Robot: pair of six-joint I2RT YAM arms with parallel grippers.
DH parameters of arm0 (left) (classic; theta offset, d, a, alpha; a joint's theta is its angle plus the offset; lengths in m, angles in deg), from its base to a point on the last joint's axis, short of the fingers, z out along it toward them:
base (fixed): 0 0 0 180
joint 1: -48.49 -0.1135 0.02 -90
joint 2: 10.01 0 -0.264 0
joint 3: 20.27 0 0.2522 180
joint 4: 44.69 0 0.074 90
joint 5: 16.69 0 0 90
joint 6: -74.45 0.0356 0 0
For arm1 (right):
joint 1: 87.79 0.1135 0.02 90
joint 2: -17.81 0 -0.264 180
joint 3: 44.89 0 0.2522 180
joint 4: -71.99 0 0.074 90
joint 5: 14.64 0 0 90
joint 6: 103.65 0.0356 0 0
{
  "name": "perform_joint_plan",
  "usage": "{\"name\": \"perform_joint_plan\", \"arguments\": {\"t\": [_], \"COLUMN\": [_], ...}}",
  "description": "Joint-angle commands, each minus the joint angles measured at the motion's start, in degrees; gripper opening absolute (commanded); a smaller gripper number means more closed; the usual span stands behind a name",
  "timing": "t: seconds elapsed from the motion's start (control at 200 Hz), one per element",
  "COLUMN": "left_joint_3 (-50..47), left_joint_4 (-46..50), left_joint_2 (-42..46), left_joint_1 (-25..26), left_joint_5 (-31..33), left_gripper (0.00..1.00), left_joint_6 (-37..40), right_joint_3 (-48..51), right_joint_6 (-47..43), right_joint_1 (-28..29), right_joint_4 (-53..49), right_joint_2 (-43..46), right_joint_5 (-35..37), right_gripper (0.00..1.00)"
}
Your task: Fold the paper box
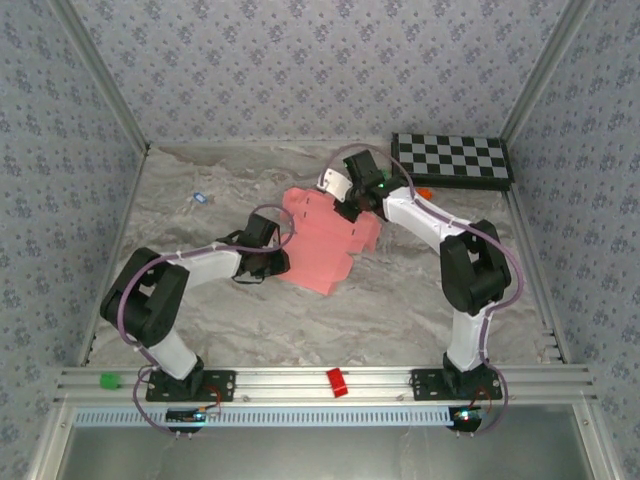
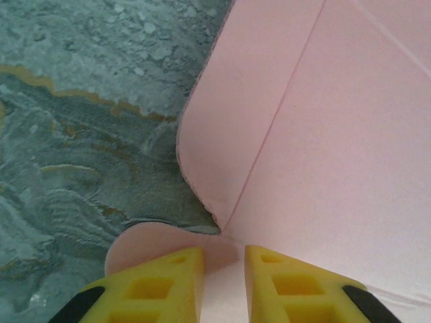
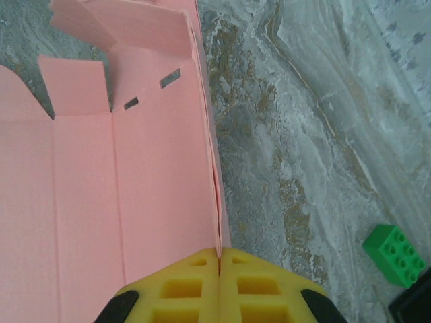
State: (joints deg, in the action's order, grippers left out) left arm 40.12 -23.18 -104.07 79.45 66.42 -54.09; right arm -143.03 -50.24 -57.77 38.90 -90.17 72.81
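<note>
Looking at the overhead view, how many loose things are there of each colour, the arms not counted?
Pink paper box: 1
Red block: 1
Green blocks: 2
Small blue thing: 1
Small orange thing: 1
Chequered board: 1
Total: 7

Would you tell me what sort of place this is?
Probably a robotics lab test cell: wallpapered partition walls, an aluminium mounting rail, and a checkerboard calibration board.

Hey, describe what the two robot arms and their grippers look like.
Both the left arm and right arm have white links, black joints and looping purple cables. The left gripper and right gripper have yellow fingers with rectangular pockets.
</note>
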Motion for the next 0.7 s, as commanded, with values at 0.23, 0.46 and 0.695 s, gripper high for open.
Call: {"name": "perform_joint_plan", "arguments": {"t": [0.23, 0.46, 0.695], "left_joint_3": [-1.59, -1.13, -1.69], "left_joint_4": [-4.18, -3.7, -4.57], "left_joint_2": [-2.8, -2.6, -2.28], "left_joint_1": [0.14, 1.57, 2.93], "left_joint_5": [-3.58, -2.63, -1.74], "left_gripper": [0.18, 0.18, 0.18], "left_joint_6": [-6.18, -8.64, -10.8], "right_joint_3": [6.6, 12.77, 15.56], "right_joint_6": [-8.04, -15.88, -21.96], "right_joint_1": [3.62, 5.31, 5.97], "right_joint_4": [11.99, 22.06, 28.33], "right_joint_2": [4.24, 4.58, 3.6], "right_joint_5": [6.92, 8.1, 9.11], "right_gripper": [0.0, 0.0, 0.0]}}
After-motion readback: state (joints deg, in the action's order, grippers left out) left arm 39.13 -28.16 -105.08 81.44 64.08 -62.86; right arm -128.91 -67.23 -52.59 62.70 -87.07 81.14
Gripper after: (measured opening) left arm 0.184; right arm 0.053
